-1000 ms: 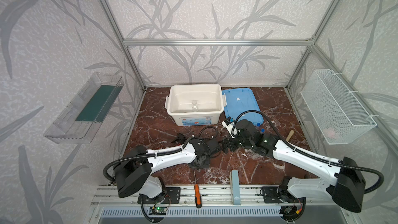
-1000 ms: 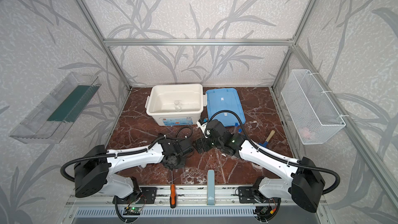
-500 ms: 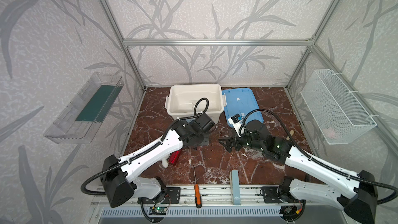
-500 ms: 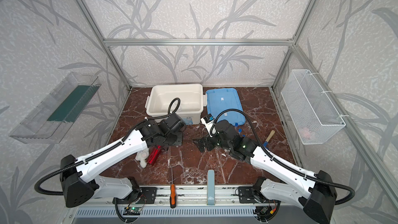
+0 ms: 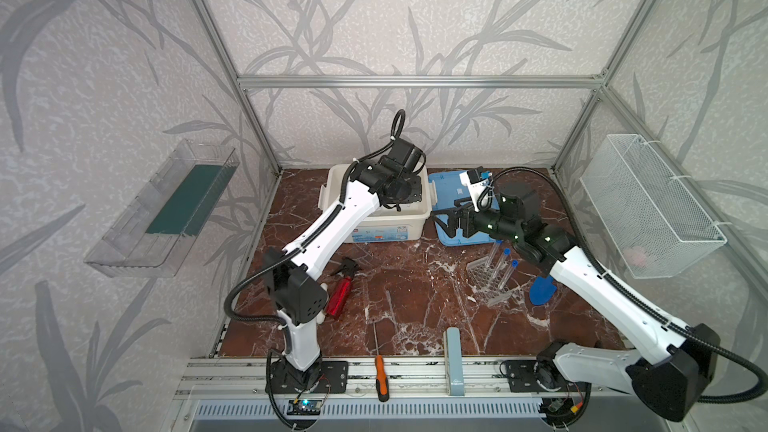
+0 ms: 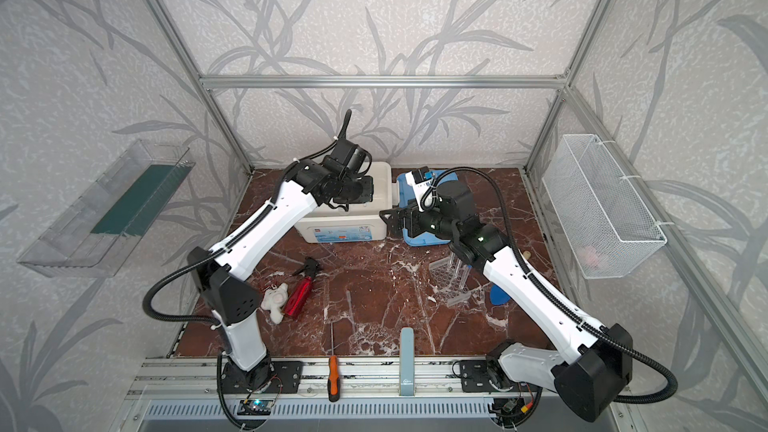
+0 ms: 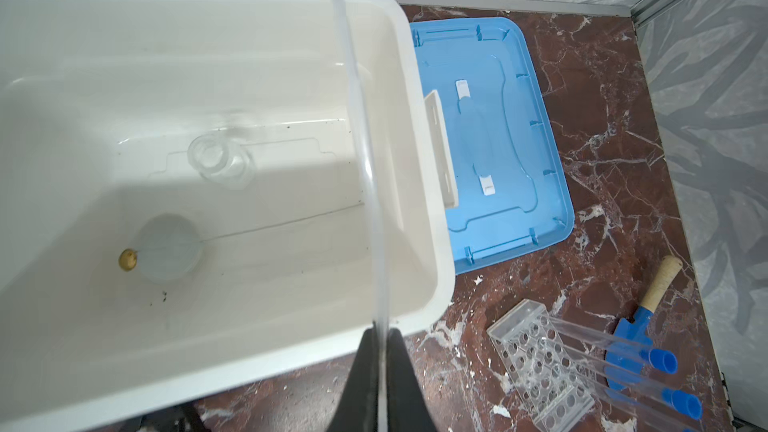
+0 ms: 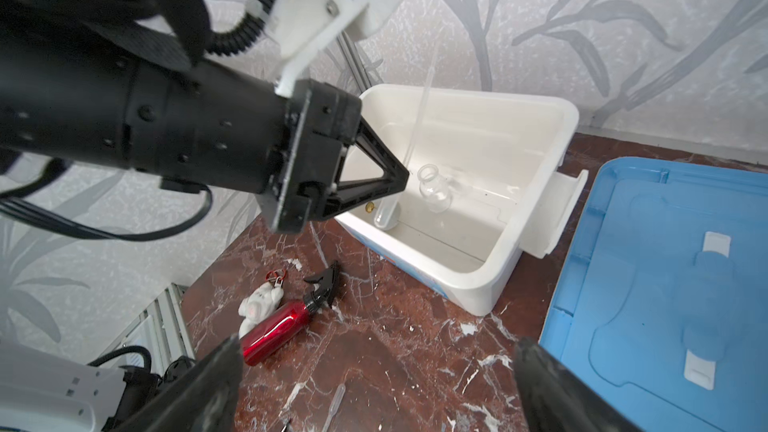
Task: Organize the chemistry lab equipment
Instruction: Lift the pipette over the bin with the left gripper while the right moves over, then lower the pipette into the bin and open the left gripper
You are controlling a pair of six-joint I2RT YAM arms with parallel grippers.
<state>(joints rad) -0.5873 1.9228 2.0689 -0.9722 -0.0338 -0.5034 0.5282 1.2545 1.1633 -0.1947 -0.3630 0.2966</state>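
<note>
**A:** Where is the thin clear dropper (image 7: 365, 184) kept, and why there?

**B:** It is clamped between the closed fingers of the left gripper (image 7: 380, 336), above the open white bin (image 7: 415, 168) at the far middle of the worktop (image 5: 415, 309). A release into the bin is judged to be intended, since the small glass jar (image 7: 218, 157) and the white round dish (image 7: 168, 247) are already laid inside.

**A:** How is that arm posed?

**B:** It is stretched far and raised, with the wrist bent down over the bin. The dropper is hung steeply, with its bulb lowest.

**A:** And the right gripper (image 8: 378, 342)?

**B:** Its jaws are spread wide and nothing is held. It is pointed left, over the left edge of the blue lid (image 5: 451, 193), just beside the bin.

**A:** What is left outside?

**B:** The clear rack (image 5: 488, 284), with 3 blue-capped tubes (image 5: 505, 268) leaned in it, is set nearer and to the right. A 2nd dropper (image 8: 336, 398) is laid on the worktop near the middle.
</note>
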